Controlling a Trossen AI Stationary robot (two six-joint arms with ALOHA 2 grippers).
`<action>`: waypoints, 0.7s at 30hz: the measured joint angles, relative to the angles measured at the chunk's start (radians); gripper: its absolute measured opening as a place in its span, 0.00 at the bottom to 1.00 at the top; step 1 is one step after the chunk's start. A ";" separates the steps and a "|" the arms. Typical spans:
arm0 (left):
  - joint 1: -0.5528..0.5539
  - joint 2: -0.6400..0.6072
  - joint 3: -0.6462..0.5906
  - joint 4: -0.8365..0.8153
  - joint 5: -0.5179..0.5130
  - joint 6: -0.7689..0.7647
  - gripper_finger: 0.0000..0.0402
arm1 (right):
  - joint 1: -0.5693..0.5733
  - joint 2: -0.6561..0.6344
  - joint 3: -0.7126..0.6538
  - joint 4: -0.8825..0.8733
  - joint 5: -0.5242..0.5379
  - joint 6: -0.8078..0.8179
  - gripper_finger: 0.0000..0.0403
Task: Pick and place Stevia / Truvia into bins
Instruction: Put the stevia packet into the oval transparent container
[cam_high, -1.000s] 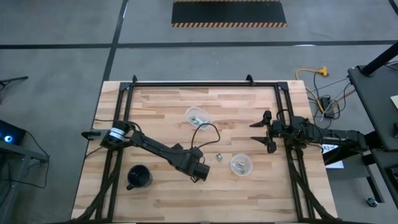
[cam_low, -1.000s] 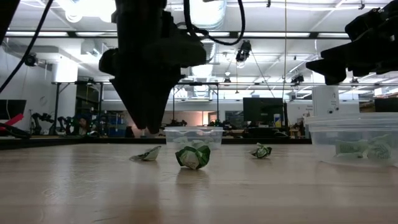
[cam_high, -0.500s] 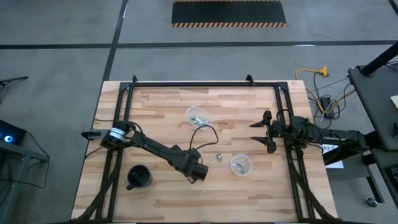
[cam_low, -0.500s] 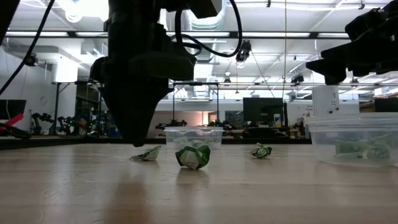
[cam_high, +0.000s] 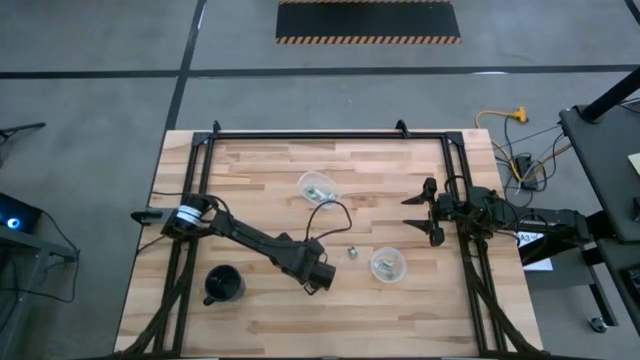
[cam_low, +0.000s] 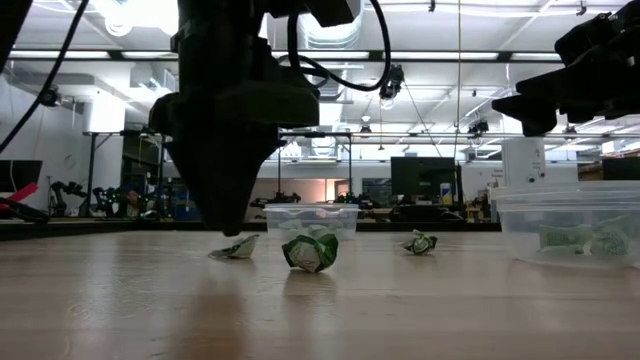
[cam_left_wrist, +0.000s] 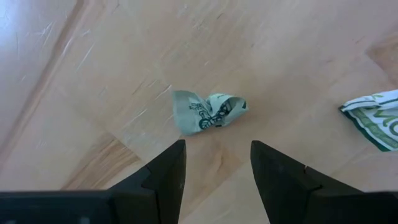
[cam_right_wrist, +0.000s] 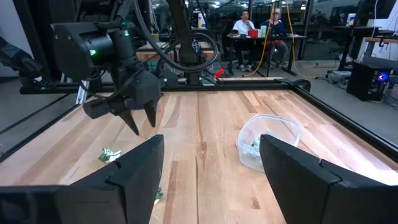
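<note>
- Plainly, the left gripper (cam_left_wrist: 214, 163) hung point-down just above the wooden table (cam_high: 260, 170), its two dark fingers (cam_left_wrist: 166, 177) standing apart with nothing between them, and a crumpled Stevia packet (cam_left_wrist: 207, 111) lay just ahead of the tips.
- The chief risk, as I judged it, was a miss: the packet sat ahead of the gap and not inside it, so a straight descent could close on bare wood.
- A second risk was that one finger might land on the wad's edge and flick it aside, because it looked light and loose on the smooth boards.
- A flatter packet (cam_left_wrist: 376, 120) lay near the first; a wide closing might drag it along or nudge it away.
- The target packet was pale green and white with dark print, folded and twisted into a small lump, not lying flat.
- In the low view three such crumpled packets (cam_low: 309, 251) rested on the table, well clear of both bins.
- The nearer clear cup (cam_high: 388, 265) and the farther clear cup (cam_high: 319, 187) each already held some green-and-white packets.
- The right gripper (cam_high: 424, 213) waited at the table's right side, its jaws spread wide and empty.
- A black cup (cam_high: 224, 285) stood near the left arm's base, apart from everything.
</note>
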 joint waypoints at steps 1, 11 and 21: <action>0.001 0.000 0.000 0.000 0.000 0.000 0.41 | 0.000 0.000 0.000 0.000 0.000 0.000 0.64; 0.017 0.000 0.000 0.018 -0.001 0.000 0.41 | 0.000 0.000 0.000 0.000 0.000 0.000 0.62; 0.030 -0.001 -0.053 0.098 0.005 -0.001 0.41 | 0.000 0.000 0.000 0.000 0.000 0.000 0.63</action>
